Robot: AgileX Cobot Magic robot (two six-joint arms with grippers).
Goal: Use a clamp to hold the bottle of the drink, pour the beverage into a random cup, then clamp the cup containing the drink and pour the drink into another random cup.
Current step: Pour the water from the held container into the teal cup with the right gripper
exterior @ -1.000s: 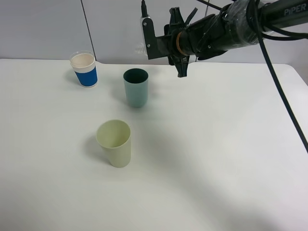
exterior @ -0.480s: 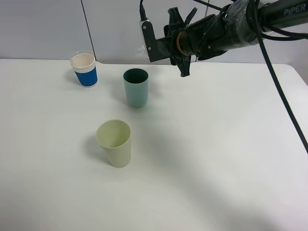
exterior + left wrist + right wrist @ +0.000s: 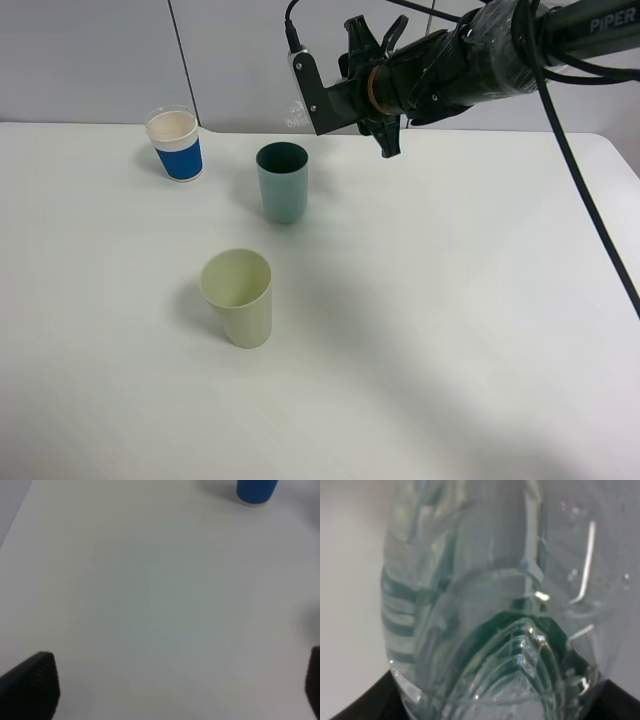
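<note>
My right gripper hangs high above the table's back, shut on the clear ribbed bottle, which fills the right wrist view with the teal cup showing dark green through it. From the high camera the bottle is only a faint clear shape beside the fingers, lying tilted. Just below and slightly left of it stands the teal cup, upright; its dark inside shows no liquid I can make out. The pale yellow-green cup stands nearer the front. My left gripper is open over bare table, out of the high view.
A blue-sleeved white paper cup stands at the back left, and its base also shows in the left wrist view. The white table reaches to a grey wall behind. A black cable trails down from the right arm.
The right wrist has turned a little, tilting the gripper and bottle further over the teal cup. The cups have not moved.
</note>
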